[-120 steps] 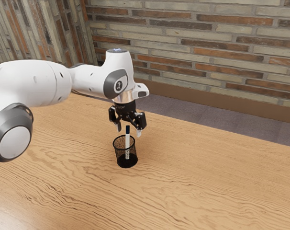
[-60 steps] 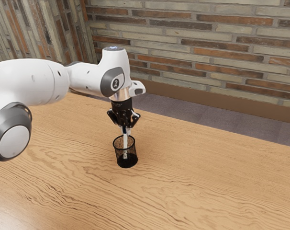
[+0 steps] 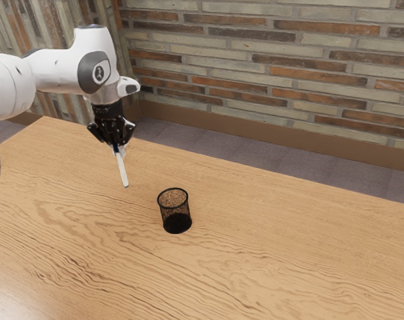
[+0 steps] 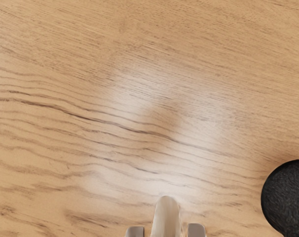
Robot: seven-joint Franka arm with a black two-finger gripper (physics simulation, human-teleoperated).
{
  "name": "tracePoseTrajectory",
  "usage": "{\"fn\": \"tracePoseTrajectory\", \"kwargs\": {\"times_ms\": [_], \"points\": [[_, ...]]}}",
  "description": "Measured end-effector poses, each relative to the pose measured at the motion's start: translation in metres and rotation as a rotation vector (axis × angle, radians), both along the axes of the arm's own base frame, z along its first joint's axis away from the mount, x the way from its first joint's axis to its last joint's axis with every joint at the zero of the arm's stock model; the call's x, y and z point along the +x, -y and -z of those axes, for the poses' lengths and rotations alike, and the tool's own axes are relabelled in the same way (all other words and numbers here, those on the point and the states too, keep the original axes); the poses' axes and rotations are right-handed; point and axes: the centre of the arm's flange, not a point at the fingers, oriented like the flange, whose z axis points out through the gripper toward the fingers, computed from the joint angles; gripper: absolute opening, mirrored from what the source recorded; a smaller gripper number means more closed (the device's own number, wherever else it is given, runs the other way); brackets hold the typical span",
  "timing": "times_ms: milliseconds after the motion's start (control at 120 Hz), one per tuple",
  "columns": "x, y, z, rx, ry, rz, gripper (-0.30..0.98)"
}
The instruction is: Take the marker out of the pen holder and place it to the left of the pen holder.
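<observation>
I'm working over a wooden table (image 3: 275, 260) with dark, wavy grain, and the pen holder (image 3: 177, 219) stands upright on it. In the exterior view, a strip of grey floor (image 3: 249, 153) lies beyond the pen holder, past the table's edge; farther beyond it rises a wall of mixed orange, brown and pale bricks (image 3: 255, 63), with a brown baseboard (image 3: 295, 135) along its foot.

The pen holder is a round black mesh cup, open at the top, its dark base visible through the side. The white marker (image 3: 123, 171) is out of it, toward the exterior view's left of the pen holder and well apart from it. My gripper (image 3: 117, 148) has the marker pinched by its upper end, held over the table, lower end pointing down at a slight tilt.
</observation>
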Motion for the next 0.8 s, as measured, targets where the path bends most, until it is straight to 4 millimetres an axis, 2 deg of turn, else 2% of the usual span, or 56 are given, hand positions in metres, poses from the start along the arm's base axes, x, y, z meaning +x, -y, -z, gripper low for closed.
{"fn": "tracePoseTrajectory", "kwargs": {"times_ms": [75,192,367,450,575,717,800], "points": [[0.008,-0.019,0.035,0.018,-0.055,-0.03,-0.07],[0.007,-0.024,0.063,0.018,-0.109,-0.039,-0.08],[-0.011,-0.023,0.07,-0.01,-0.248,-0.075,-0.09],[-0.023,-0.022,0.089,-0.016,-0.368,-0.109,-0.09],[-0.019,-0.021,0.101,0.002,-0.495,-0.142,-0.09],[-0.028,-0.02,0.118,-0.001,-0.639,-0.17,-0.08],[-0.032,-0.017,0.119,-0.008,-0.683,-0.182,0.09]]}}
